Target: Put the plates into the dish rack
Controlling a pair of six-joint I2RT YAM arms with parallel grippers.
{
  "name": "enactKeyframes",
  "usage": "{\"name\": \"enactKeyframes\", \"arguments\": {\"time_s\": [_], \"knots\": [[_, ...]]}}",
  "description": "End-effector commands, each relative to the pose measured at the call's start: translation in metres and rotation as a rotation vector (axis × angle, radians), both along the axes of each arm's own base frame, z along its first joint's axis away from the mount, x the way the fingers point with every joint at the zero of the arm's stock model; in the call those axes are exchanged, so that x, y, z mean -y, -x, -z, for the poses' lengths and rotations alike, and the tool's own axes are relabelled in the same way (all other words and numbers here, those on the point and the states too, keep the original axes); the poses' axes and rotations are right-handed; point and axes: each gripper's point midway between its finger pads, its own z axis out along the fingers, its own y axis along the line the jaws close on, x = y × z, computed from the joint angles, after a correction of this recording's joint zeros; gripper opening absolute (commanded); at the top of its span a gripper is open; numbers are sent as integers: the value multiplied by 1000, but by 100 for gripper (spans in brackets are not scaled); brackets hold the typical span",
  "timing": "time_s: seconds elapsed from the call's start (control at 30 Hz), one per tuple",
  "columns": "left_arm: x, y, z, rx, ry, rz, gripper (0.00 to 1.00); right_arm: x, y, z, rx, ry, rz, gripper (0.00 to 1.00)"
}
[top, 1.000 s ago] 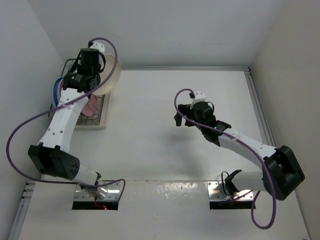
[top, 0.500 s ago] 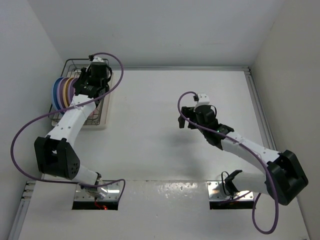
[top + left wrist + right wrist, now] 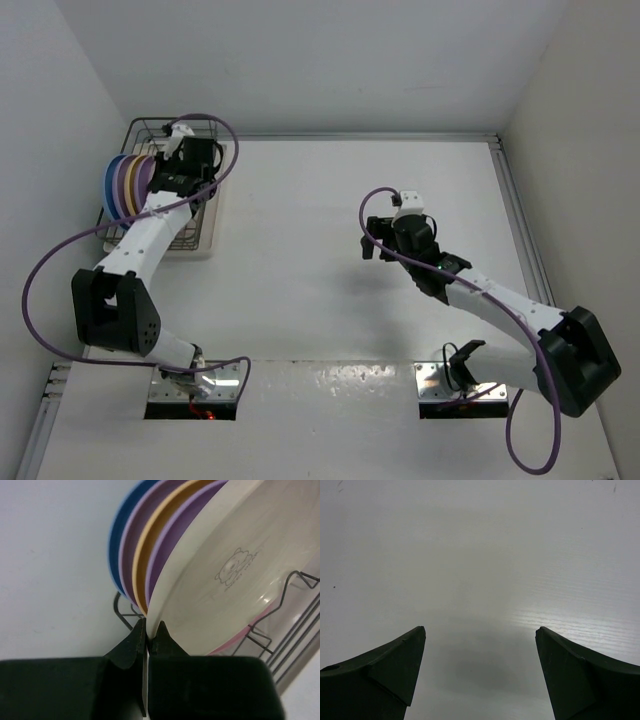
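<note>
The dish rack (image 3: 140,128) stands at the table's far left corner on its beige tray (image 3: 195,245). Several plates stand on edge in it in a row (image 3: 125,187). In the left wrist view they are blue (image 3: 117,535), purple (image 3: 129,547), yellow-orange (image 3: 144,555), purple (image 3: 159,555) and cream (image 3: 240,570), with a pink rim (image 3: 240,637) showing under the cream one. My left gripper (image 3: 148,630) is shut on the cream plate's rim, and it also shows in the top view (image 3: 160,172). My right gripper (image 3: 368,240) is open and empty above bare table (image 3: 480,632).
Rack wires (image 3: 295,600) rise to the right of the cream plate. White walls close in the table on the left, back and right. The rack sits tight against the left wall. The white table surface (image 3: 330,300) spreads between the two arms.
My left gripper has brought the cream plate down from above the rack and stood it on edge beside the purple plate. My right arm has drifted slightly right.
</note>
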Motion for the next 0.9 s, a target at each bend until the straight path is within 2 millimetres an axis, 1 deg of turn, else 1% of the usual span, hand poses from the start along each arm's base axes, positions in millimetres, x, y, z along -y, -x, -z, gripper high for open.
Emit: {"name": "enactKeyframes", "arguments": {"time_s": [0.0, 0.03, 0.07, 0.1, 0.13, 0.17, 0.2, 0.27, 0.3, 0.33, 0.4, 0.43, 0.47, 0.53, 0.57, 0.6, 0.63, 0.67, 0.7, 0.73, 0.77, 0.8, 0.83, 0.87], "knots": [[-11, 23, 20, -53, 71, -75, 0, 4, -7, -15, 56, -15, 26, 91], [-7, 18, 27, -49, 125, -46, 0, 4, -8, -17, 60, -17, 29, 91], [-8, 22, 36, -77, 149, -47, 0, 4, -7, -16, 57, -10, 25, 91], [-4, 20, 39, -71, 177, -33, 0, 4, -8, -18, 62, -12, 26, 91], [-3, 22, 47, -94, 205, -19, 1, 5, -7, -20, 67, -11, 28, 91], [-3, 22, 47, -95, 206, -19, 2, 6, -7, -17, 61, -4, 33, 91], [-3, 22, 51, -113, 204, -21, 12, 6, -7, -20, 69, -7, 32, 91], [-2, 23, 55, -123, 211, -16, 23, 9, -6, -17, 67, 2, 39, 92], [-2, 25, 56, -132, 210, -17, 41, 10, -5, -18, 71, -1, 43, 92], [-3, 25, 57, -133, 223, -16, 52, 11, -5, -18, 70, 0, 46, 92], [2, 18, 45, -102, 247, 22, 74, 12, -4, -18, 71, -3, 47, 92], [3, 14, 36, -104, 246, 46, 78, 13, -4, -19, 73, -1, 51, 92], [10, 12, 33, -112, 279, 93, 82, 14, -4, -21, 78, -3, 55, 94], [18, 6, 22, -113, 305, 155, 85, 15, -4, -24, 81, -8, 60, 94], [27, 0, 6, -75, 337, 218, 86, 18, -4, -26, 83, -5, 62, 94], [31, -1, 0, -67, 345, 253, 88, 21, -2, -28, 84, -3, 67, 96], [43, -2, -5, -95, 330, 335, 90, 21, -2, -34, 95, -2, 62, 98], [57, 0, -15, -88, 341, 429, 90, 25, 0, -31, 82, 16, 55, 99], [67, 2, -22, -101, 325, 500, 92, 28, 5, -32, 71, 26, 47, 99], [80, 7, -24, -163, 263, 620, 92, 31, 8, -29, 61, 51, 30, 99], [95, 13, -18, -205, 254, 723, 94, 34, 17, -20, 17, 76, 19, 99], [108, 27, -33, -221, 159, 854, 100, 38, 23, -20, 12, 91, 7, 99], [115, 36, -34, -236, 121, 914, 100, 37, 24, -23, 20, 81, 0, 99], [119, 44, -33, -249, 88, 954, 100, 41, 31, -13, -13, 102, -7, 99]]}}
